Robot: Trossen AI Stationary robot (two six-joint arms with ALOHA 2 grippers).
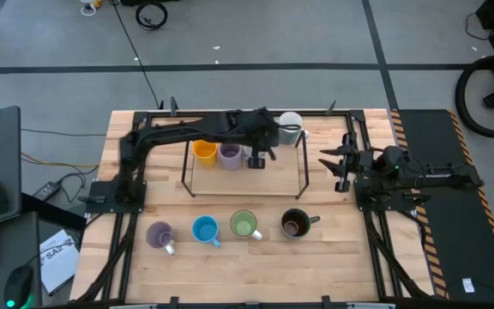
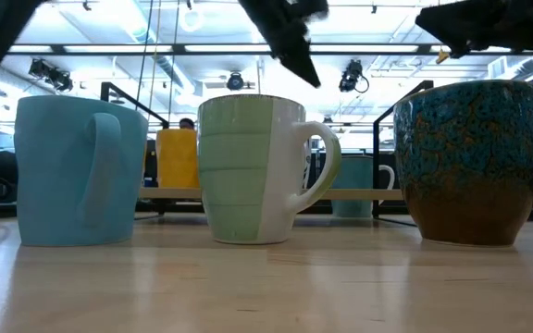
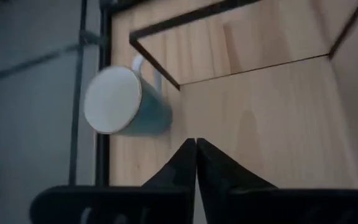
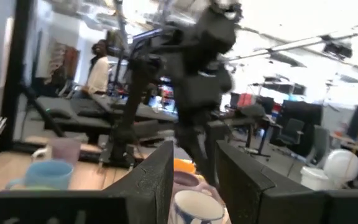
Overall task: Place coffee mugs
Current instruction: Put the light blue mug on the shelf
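Four mugs stand in a row near the table's near edge: lavender (image 1: 159, 233), bright blue (image 1: 205, 229), light green (image 1: 244, 225) and dark brown-black (image 1: 295, 224). Inside the black wire frame (image 1: 304, 176) stand the orange mug (image 1: 204, 153) and the purple mug (image 1: 230, 154). The white patterned mug (image 4: 197, 208) stands beside them, mostly hidden under my left arm in the high view. The pale white-teal mug (image 1: 290, 127) stands upright at the frame's far right corner. My left gripper (image 3: 196, 146) hovers shut above the table beside it. My right gripper (image 1: 337, 165) is open, right of the frame.
The wire frame's thin bars (image 3: 166, 74) run close to my left gripper. My left arm (image 1: 187, 130) stretches across the table's far side. Black rails run along both sides of the table (image 1: 230, 275). Bare wood shows between the frame and the near row of mugs.
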